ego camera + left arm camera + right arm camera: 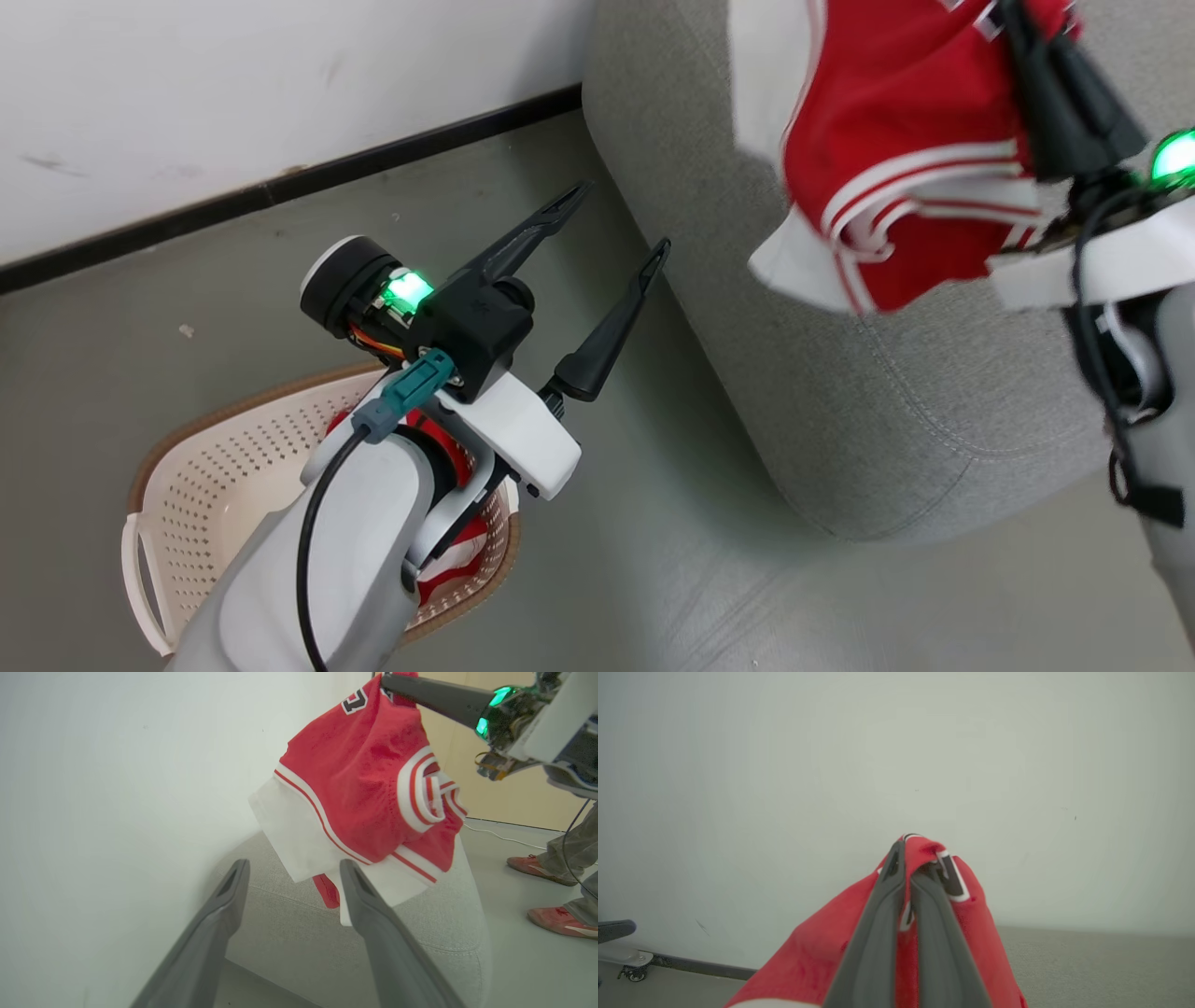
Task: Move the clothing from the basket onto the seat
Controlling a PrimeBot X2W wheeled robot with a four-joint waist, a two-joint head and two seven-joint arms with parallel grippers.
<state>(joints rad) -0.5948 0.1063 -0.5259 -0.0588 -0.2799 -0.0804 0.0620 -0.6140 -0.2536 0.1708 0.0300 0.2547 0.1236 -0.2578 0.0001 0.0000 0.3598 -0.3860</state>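
in the head view the right jaws sit at 2 o'clock, pinched shut on a fold of the red garment [896, 140], their dark fingers [1046, 93] pressed together with cloth between them. the garment hangs in the air over the seat [840, 401], its white trim and red-and-white stripes drooping toward 7 o'clock of the grip. i cannot tell whether its lowest hem brushes the grey cushion. the right wrist view has the same two fingers closed tight on a peak of red fabric with a dark, white-edged mark beside them at 1 o'clock, and the pale wall [896, 765] behind

the left jaws stand wide and hold nothing. their two long fingers [611, 327] point toward 1 o'clock in the head view, near the seat's rounded edge but apart from it. in the left wrist view the hanging garment is between and beyond the fingertips, at 12 to 1 o'clock, not touched by them

the basket [224, 467] stands on the floor [653, 579] at 7 o'clock in the head view, well apart from the seat and partly hidden by the left forearm. a second red garment [464, 544] with white trim lies inside it, showing beside the arm

a black skirting [373, 163] runs along the foot of the wall from 9 to 12 o'clock. in the left wrist view a person's feet in red shoes [537, 868] stand on the floor at 3 to 4 o'clock, beyond the seat
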